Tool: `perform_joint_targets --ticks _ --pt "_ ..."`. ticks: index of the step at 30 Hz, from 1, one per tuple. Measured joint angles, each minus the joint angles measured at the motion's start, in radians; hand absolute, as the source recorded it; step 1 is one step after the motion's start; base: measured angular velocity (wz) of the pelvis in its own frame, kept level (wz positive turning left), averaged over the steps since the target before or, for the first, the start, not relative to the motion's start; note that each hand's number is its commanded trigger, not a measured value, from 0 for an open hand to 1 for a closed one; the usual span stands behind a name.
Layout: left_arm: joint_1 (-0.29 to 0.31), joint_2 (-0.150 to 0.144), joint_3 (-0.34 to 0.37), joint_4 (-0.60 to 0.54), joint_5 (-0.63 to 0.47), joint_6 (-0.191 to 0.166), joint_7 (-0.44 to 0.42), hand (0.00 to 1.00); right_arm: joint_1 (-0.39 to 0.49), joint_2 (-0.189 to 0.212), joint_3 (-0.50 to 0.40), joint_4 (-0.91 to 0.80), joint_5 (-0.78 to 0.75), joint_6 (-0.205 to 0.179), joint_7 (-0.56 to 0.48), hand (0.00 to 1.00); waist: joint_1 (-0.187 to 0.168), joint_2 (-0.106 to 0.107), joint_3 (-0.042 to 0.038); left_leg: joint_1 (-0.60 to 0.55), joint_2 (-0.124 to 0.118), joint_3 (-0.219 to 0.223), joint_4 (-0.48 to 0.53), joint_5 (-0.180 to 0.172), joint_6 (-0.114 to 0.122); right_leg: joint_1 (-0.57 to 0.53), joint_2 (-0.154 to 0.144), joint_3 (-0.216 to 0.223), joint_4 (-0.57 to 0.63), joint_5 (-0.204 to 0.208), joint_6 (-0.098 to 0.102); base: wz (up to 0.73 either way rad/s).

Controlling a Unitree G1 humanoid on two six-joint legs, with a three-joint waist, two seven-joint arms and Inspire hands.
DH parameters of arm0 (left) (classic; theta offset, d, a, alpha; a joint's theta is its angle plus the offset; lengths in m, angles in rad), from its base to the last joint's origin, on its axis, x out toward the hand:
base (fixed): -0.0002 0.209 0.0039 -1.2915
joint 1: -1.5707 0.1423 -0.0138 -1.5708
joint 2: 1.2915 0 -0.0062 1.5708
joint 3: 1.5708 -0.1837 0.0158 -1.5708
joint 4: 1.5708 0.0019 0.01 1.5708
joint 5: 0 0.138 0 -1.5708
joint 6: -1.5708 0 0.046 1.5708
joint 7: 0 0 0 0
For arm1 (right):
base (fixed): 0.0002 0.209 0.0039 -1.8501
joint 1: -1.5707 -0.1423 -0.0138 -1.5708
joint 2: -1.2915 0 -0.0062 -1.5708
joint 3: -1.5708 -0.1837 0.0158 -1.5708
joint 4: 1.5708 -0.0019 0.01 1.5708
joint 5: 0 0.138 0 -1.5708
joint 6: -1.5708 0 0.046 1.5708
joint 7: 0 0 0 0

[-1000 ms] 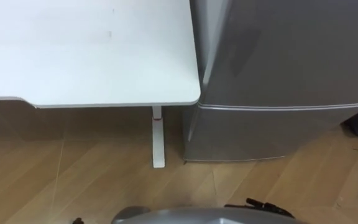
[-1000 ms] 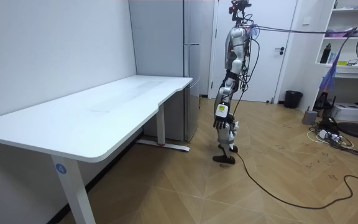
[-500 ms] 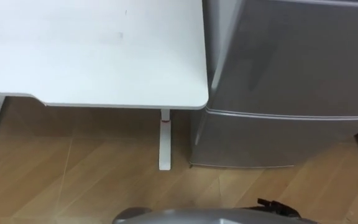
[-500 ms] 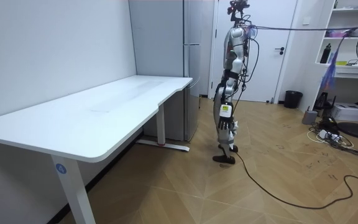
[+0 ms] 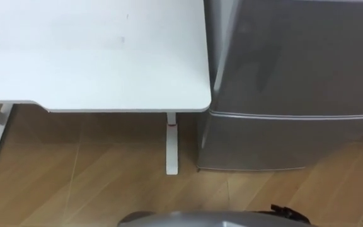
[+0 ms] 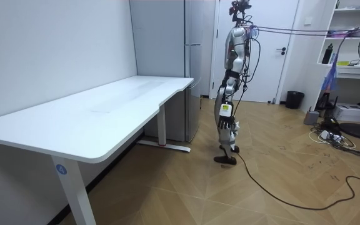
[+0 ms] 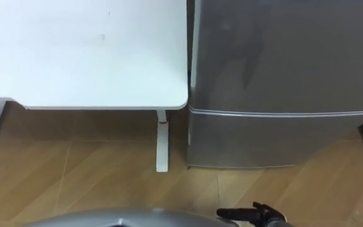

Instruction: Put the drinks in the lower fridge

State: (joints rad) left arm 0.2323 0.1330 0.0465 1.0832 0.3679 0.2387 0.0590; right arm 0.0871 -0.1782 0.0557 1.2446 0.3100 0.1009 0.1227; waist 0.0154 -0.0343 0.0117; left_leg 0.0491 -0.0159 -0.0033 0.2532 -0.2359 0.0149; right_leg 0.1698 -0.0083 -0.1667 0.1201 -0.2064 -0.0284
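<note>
Left hand [image 6: 227, 125] is hanging by the robot's thigh in the room view. It's too small there for me to judge, so I can't tell whether the fingers are spread or curled, or whether it's carrying anything.

Nearest to me, the wood floor [image 5: 93, 183] is giving open standing room btwn the robot and the furniture. Next out, the table leg [image 5: 171, 148] is standing just left of the fridge's bottom corner, and the white table [image 5: 106, 63] is reaching its rounded corner right beside the fridge wall, w/ barely a gap. Right of that, the lower fridge door [image 5: 282, 142] is sitting shut under the upper door [image 5: 295, 57].

Where the drinks are I can't tell. They could be behind that shut door already, or somewhere off-camera waiting to be fetched.

Risks I'm watching:
- Any door swing or arm reach near the table corner risks a knock, since the gap is so tight.
- Stepping closer at the left risks a foot catching the table leg.
- Bending for the low door while standing this near could bump the upper door.
</note>
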Motion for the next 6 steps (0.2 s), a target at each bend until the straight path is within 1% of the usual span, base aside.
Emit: perform_joint_targets --ticks 3,6 --pt "0.0 -0.002 0.027 0.001 0.0 0.001 -0.002 0.0 0.003 0.002 -0.005 0.0 0.0 0.001 -0.003 0.0 -0.01 -0.001 -0.0008 0.0 0.0 0.003 0.001 0.0 0.0 -0.001 -0.001 0.002 0.0 -0.001 0.0 -0.01" --pt "0.0 -0.002 0.028 -0.001 0.0 0.001 -0.002 0.0 0.006 0.005 -0.013 0.0 0.0 0.003 -0.013 0.0 -0.012 -0.004 -0.002 0.011 -0.002 0.008 0.0 0.0 0.0 0.002 -0.003 0.004 0.0 -0.003 0.001 -0.02"
